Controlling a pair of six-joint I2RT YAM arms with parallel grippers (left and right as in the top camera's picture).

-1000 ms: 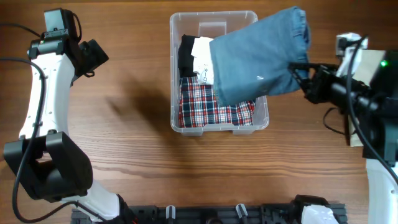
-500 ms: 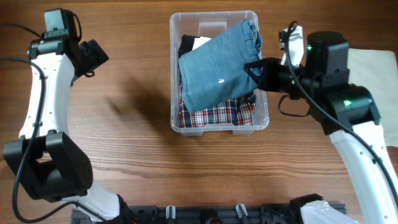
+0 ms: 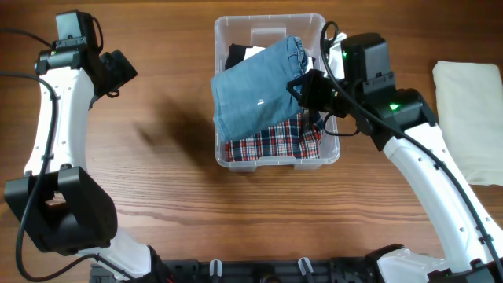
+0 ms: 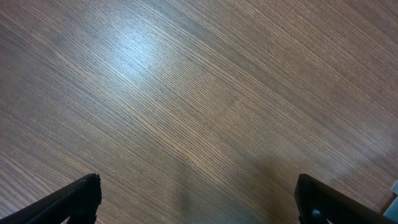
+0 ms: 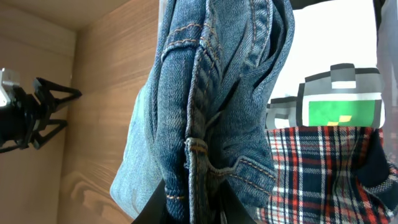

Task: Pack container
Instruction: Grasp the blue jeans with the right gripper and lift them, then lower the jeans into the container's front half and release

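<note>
- Centrally, at the frame's top, the container (image 3: 225, 28) sits on the table (image 3: 157, 196).
- Right jaws clench folded jeans (image 3: 251, 98) over it, above plaid cloth (image 3: 267, 145).
- Left jaws gape wide, upper left.

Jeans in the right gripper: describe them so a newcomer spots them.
Find the clear container at top centre of the overhead view. Across it, overhanging its left rim, the right gripper holds folded jeans: plain blue denim, unlike the red plaid cloth underneath.
</note>
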